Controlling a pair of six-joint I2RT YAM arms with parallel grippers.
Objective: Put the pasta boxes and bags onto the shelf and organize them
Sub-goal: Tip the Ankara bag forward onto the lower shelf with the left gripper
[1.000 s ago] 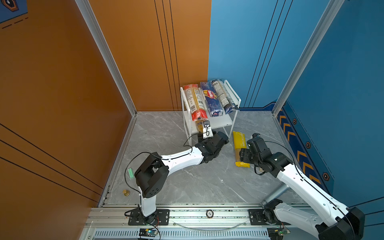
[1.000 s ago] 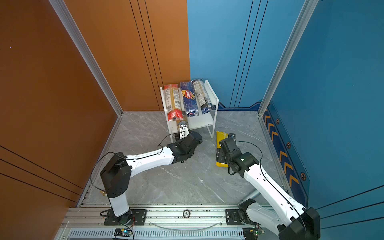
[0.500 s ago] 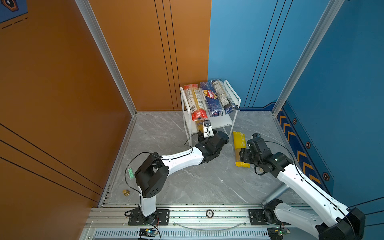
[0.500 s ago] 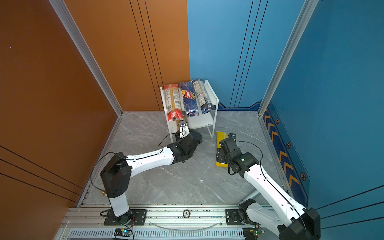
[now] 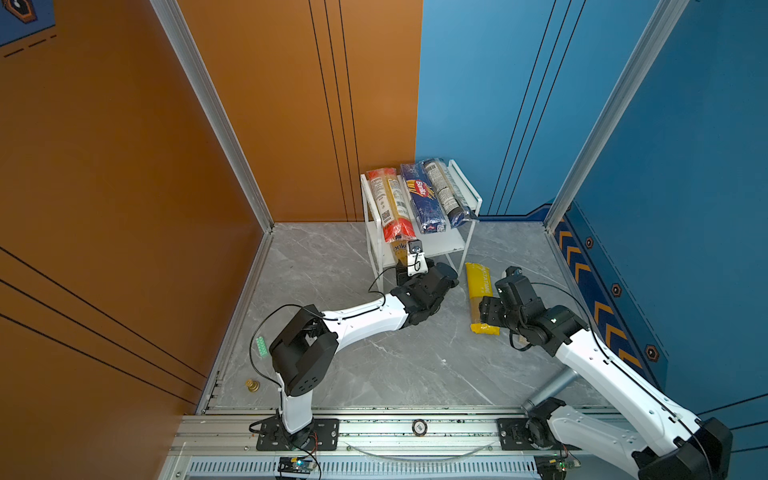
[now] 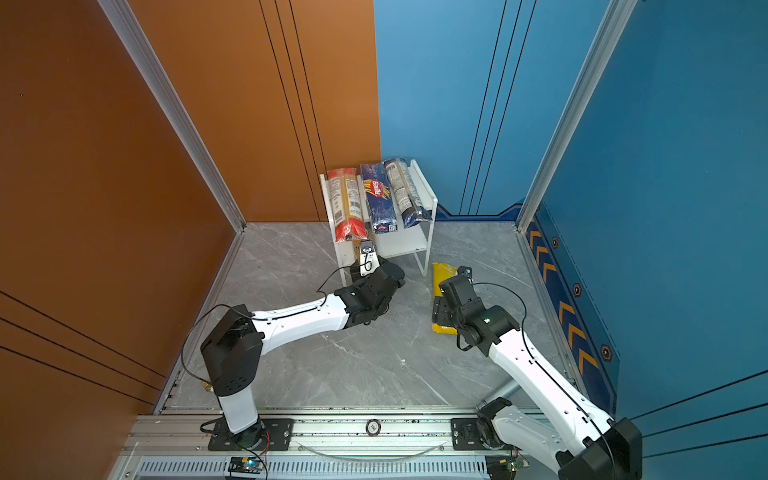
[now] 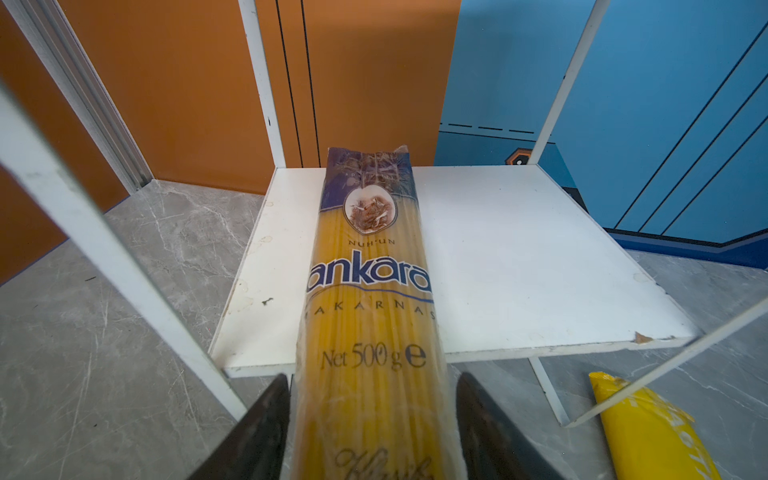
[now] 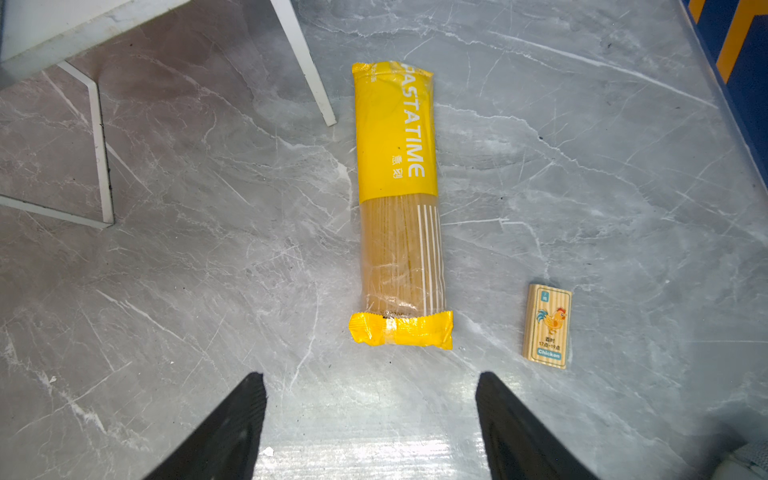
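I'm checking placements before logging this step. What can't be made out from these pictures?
- Left wrist view: whether the left gripper touches the Ankara spaghetti pack; the pack's near end is cut off by the bottom edge.
- Both top views: the right gripper covers the middle of the yellow Pasta Time pack.
- Both top views: the shelf's top board hides the back of the lower board.

I see glossy clear film on the Ankara pack (image 7: 370, 316), lying on a matt white shelf board (image 7: 519, 257) chipped at one corner. The floor (image 8: 208, 291) looks like polished grey stone. The yellow pack (image 8: 395, 133) is shiny plastic, the block (image 8: 546, 326) wood-grained.
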